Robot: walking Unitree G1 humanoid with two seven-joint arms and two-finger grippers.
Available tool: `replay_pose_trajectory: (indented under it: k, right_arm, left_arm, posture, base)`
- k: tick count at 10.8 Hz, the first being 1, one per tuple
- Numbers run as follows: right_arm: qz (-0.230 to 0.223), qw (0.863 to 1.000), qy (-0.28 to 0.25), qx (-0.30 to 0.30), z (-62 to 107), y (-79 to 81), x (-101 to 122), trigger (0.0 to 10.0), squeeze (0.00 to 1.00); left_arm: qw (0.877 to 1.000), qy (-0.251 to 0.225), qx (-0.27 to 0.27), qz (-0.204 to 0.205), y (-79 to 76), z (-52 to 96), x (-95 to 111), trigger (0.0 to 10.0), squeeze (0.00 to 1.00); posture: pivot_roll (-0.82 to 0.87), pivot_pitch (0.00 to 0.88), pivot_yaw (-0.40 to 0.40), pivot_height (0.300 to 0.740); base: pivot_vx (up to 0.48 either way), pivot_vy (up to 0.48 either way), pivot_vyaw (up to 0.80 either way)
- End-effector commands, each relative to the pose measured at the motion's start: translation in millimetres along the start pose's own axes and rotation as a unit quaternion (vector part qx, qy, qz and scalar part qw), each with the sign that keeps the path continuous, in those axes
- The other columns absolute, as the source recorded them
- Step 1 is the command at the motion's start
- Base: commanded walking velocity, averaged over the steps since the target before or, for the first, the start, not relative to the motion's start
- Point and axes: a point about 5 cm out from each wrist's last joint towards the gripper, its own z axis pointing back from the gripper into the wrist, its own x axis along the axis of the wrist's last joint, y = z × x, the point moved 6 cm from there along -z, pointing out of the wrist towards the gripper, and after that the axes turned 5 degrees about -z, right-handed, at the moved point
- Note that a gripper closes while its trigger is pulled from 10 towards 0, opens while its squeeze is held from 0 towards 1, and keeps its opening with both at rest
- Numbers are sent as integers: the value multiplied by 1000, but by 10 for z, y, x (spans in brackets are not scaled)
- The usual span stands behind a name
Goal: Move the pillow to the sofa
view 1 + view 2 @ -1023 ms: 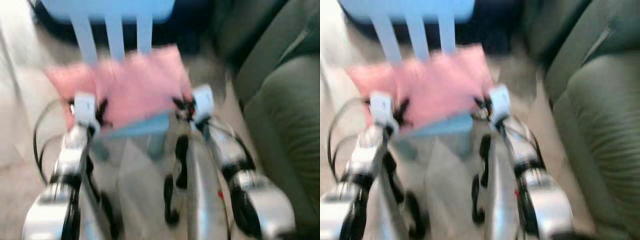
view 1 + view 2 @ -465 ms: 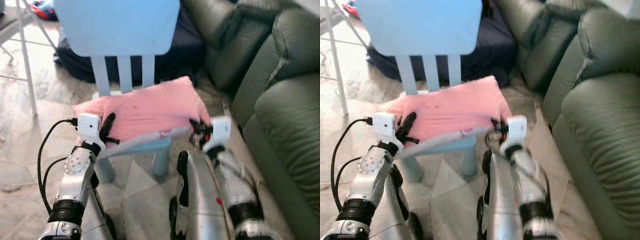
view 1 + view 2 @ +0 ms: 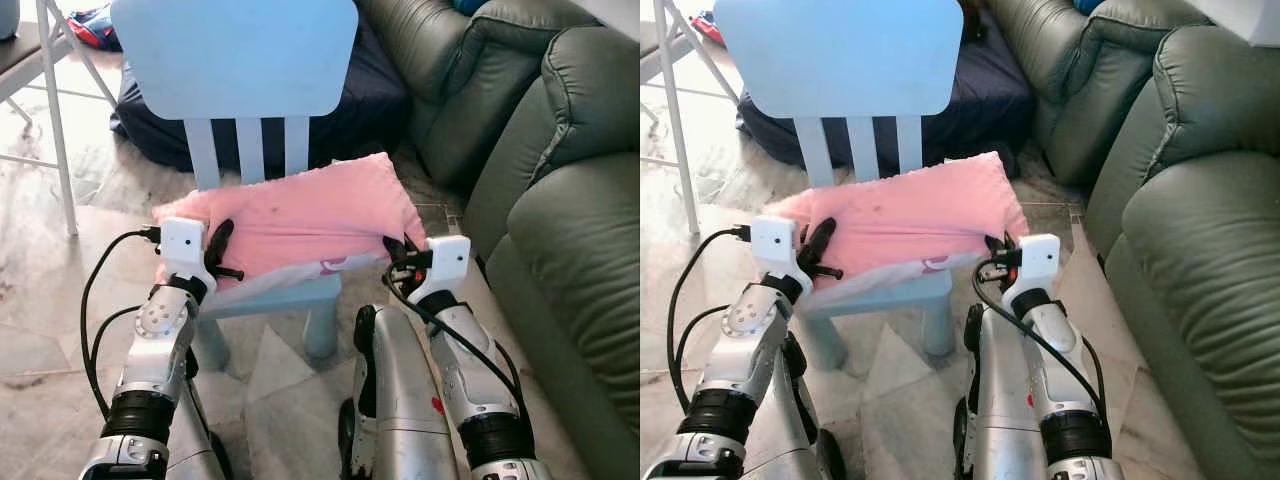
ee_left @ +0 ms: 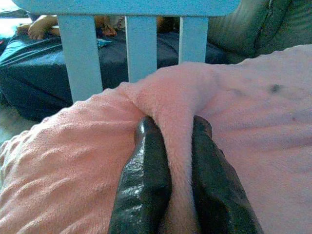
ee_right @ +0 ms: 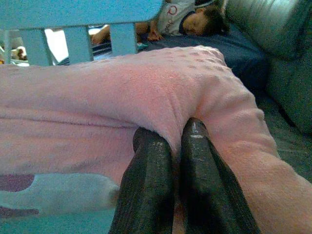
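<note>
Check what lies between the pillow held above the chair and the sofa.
In the left eye view, bare tiled floor separates the pink pillow held above the blue chair from the green sofa.

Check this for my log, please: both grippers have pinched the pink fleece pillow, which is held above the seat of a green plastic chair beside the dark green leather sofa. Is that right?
One detail is off: the plastic chair is light blue, not green, as the left eye view shows. The rest holds: the left gripper and right gripper each have jaws pinching a fold of the pink fleece pillow, which is held above the chair's seat beside the dark green leather sofa.
</note>
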Motion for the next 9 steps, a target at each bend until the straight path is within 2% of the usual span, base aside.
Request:
replay_pose_trajectory:
  k: [1, 4, 7, 9]
  right_arm:
    - [-2, 998, -22, -51, 58, -260, 145, 10000, 0]
    - [-12, 999, -15, -44, 31, -182, 131, 10000, 0]
    - [-23, 998, -15, -51, 25, -224, 142, 10000, 0]
    - [-13, 997, 2, -70, 36, -268, 102, 10000, 0]
  left_arm:
    - [999, -3, 32, -6, 162, 29, 41, 10000, 0]
    - [999, 2, 33, -5, 147, 20, 33, 10000, 0]
    - [999, 4, 33, -4, 122, 11, 24, 10000, 0]
    - [999, 11, 40, -6, 132, 20, -14, 10000, 0]
  posture:
    - [-31, 0, -44, 477]
    - [-32, 0, -47, 537]
    - [-36, 0, -48, 592]
    - [-41, 0, -49, 602]
  base:
    - [0, 0, 0]
    - [0, 0, 0]
    - [0, 0, 0]
    - [0, 0, 0]
